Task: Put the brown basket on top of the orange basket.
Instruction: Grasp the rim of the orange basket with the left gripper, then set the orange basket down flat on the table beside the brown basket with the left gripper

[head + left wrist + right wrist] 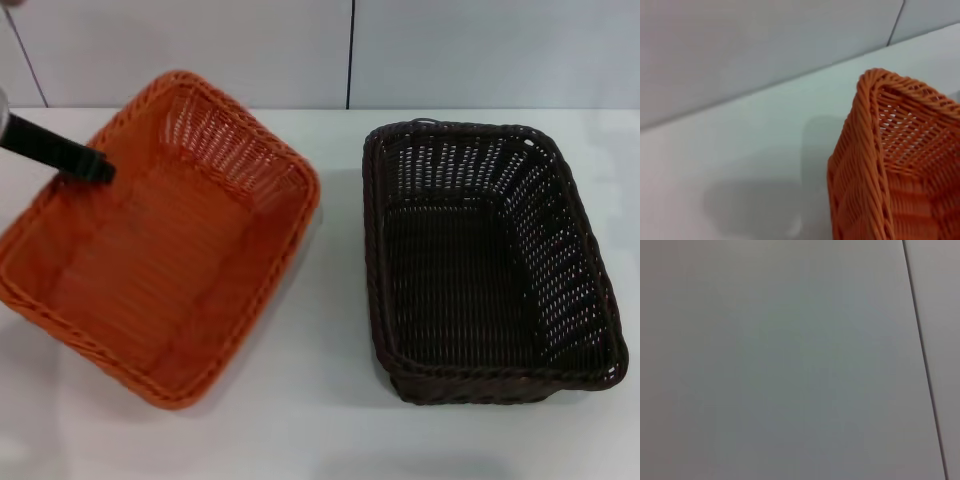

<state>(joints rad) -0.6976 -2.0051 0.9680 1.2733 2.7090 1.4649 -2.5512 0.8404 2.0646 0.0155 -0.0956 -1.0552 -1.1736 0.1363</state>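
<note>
Left gripper: the left gripper [95,165] enters from the upper left of the head view as a dark arm whose tip sits at the far-left rim of the orange basket. It looks clamped on that rim, since the basket is tilted up, but I cannot tell the finger state for certain.

Right gripper: out of sight in the head view; its wrist camera shows only plain grey wall with a dark seam.

Orange basket: the rectangular bright orange woven wicker-style basket [160,240] fills the left half of the head view, skewed and apparently tipped. One braided corner [880,85] shows in the left wrist view.

Brown basket: the rectangular dark brown, almost black open-weave wicker basket [485,260] sits flat on the right of the head view, well apart from the orange one and untouched.

Counter: the white counter [330,400] carries both.

Task standing: stacking not begun, as I judge it.

Risks: a one-sided hold on the rim may let the orange basket swing or slip. Left skewed, it gives a poor seat, so the brown basket could perch crooked on it or slide off.
</note>
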